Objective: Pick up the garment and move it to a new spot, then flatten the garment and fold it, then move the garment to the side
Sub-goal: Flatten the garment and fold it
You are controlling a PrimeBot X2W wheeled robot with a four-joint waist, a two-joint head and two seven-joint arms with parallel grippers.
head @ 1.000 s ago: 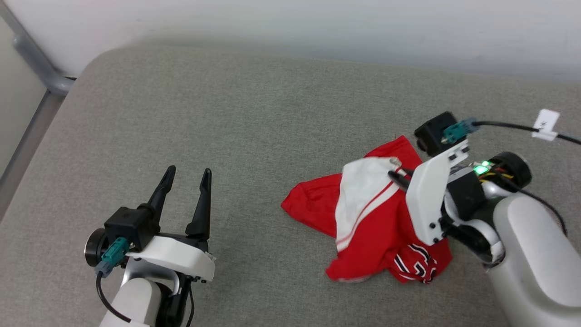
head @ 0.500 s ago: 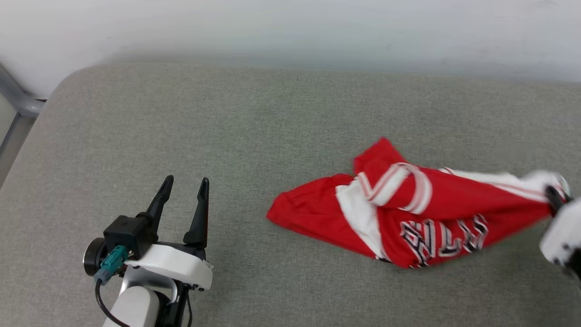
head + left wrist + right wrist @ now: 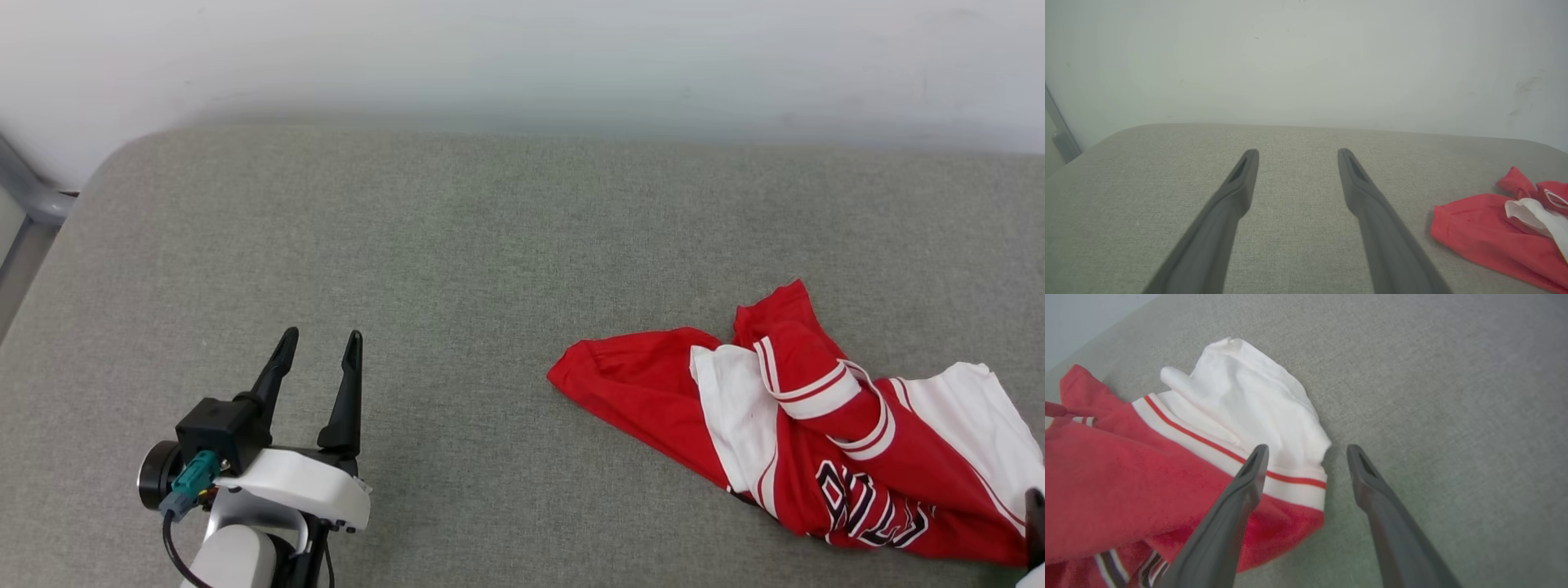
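Right end effector [image 3: 1307,447] tilts downward, spread and empty, one finger above the edge of the crumpled garment [image 3: 1126,469]. Left end effector [image 3: 322,335], likewise spread, points forward; the garment lies well to its right.

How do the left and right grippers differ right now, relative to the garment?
The left gripper is over bare cushion, apart from the garment; the right gripper is at the garment's white sleeve. Between the left's fingers lies cushion; one of the right's fingers crosses red cloth. Both are open, holding nothing.
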